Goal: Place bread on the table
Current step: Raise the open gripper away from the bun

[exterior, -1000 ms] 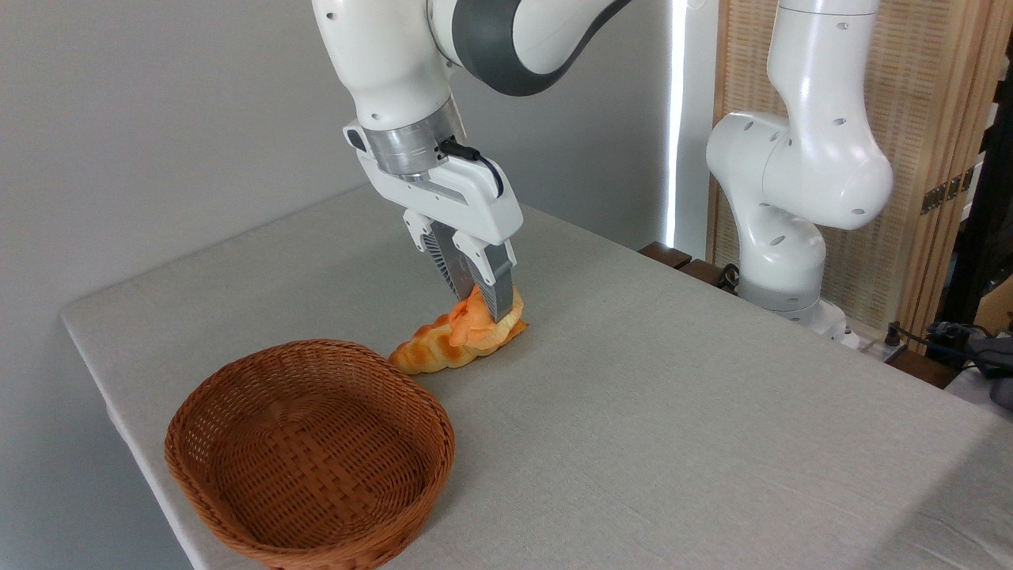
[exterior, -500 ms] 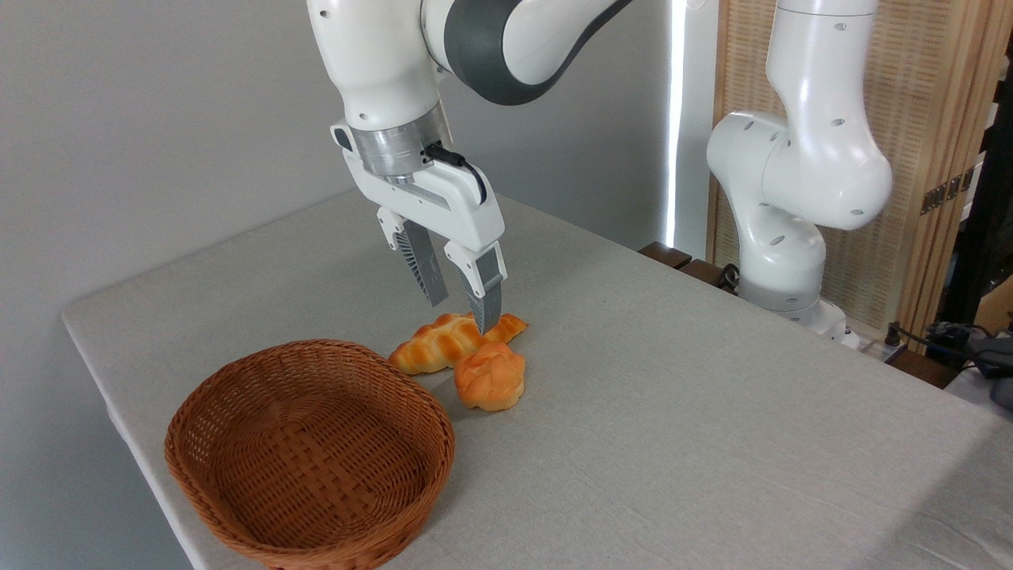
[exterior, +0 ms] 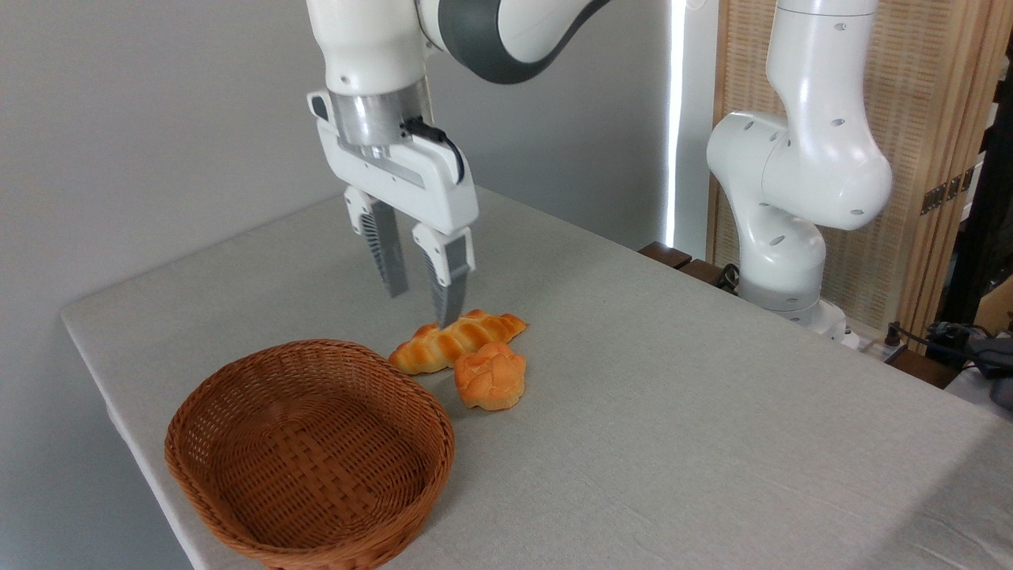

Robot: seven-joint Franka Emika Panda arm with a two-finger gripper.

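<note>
Bun (exterior: 491, 376) sat on desk (exterior: 673, 412) touching braided loaf (exterior: 457, 340), roundish, no clear long axis; end effector (exterior: 422, 305) hung above loaf, pointing down, fingers apart, empty.

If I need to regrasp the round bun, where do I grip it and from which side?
Come straight down on the bun and pinch its lumpy middle, with the fingers closing parallel to the braided loaf that lies against its far side, so neither finger wedges between them.
</note>
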